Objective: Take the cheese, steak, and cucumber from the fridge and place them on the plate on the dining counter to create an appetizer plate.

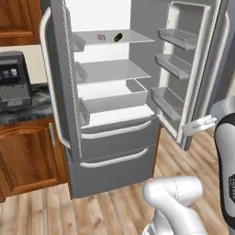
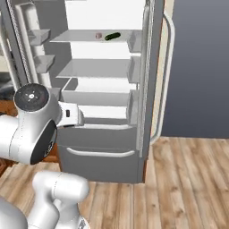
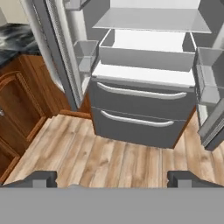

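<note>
A: Fridge point(image 1: 114, 151) stands with both upper doors swung wide. White interior, grey shelves, two grey drawers below with curved bar handles.

B: Food?

A: Top shelf. Steak point(image 1: 101, 36), small pinkish slab, lies left of the cucumber point(image 1: 118, 37), dark green and glossy, tilted a little. Just beside each other, toward the middle of the shelf. Right base view shows the same pair: steak point(image 2: 98, 35) left, cucumber point(image 2: 112, 36) right.

B: Cheese, plate, dining counter?

A: Cannot place any of them from here.

B: Lower shelves?

A: Bare as far as I can see. A white bin sits under the second shelf.

B: The claw?

A: Gripper point(image 3: 113, 178) is spread as wide as it goes, holding nothing. In the hand view its two dark fingertips point(image 3: 41, 178) stand far apart at the bottom, wooden floor point(image 3: 109, 157) between them. It looks toward the two drawers and the bin above, well short of the fridge.

B: Surroundings?

A: Left of the fridge, reddish-brown wooden cabinets point(image 1: 27, 156) under a dark marbled worktop point(image 1: 27, 108), with a dark appliance point(image 1: 13, 78) sitting on it. Right door carries three grey bins. In the right base view a plain grey wall point(image 2: 201, 67) stands to the right of the fridge.
</note>
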